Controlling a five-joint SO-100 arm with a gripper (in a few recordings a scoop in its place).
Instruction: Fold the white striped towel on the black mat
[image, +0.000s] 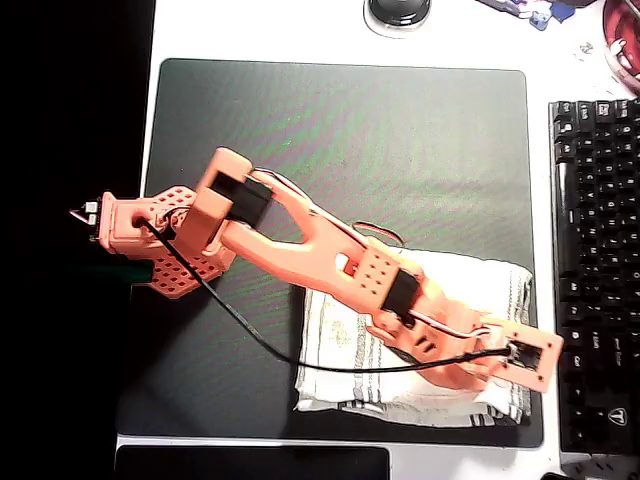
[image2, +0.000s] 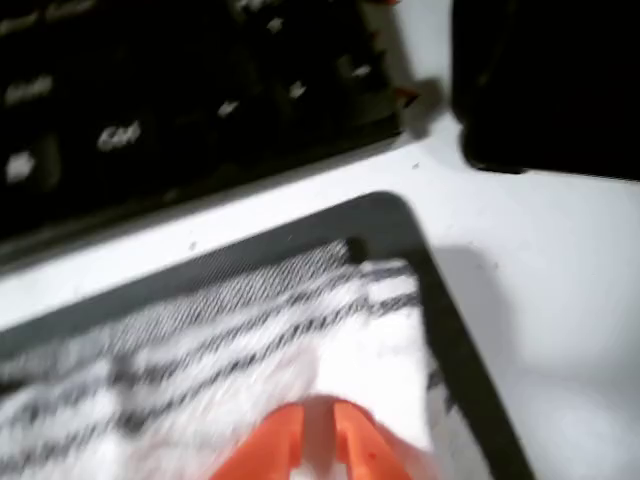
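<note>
Orange fingertips of the gripper (image2: 318, 440) sit at the bottom edge of the wrist view, close together with only a thin slit between them, pressed down on the white striped towel (image2: 250, 350); whether any cloth is pinched in that slit cannot be told. Just beyond them the towel's dark stripe bands run to its corner, which lies right at the rounded corner of the black mat (image2: 400, 215). Past the mat comes a strip of white counter (image2: 540, 270), then the black keyboard (image2: 150, 90).

From overhead, the towel (image: 345, 345) lies folded flat in the lower right part of the mat (image: 340, 130), near its bottom edge. The orange arm (image: 300, 235) stretches across the mat from its base at the left, and the gripper (image: 475, 372) rests on the towel's right end. The keyboard (image: 595, 270) stands beside the mat's right edge.
</note>
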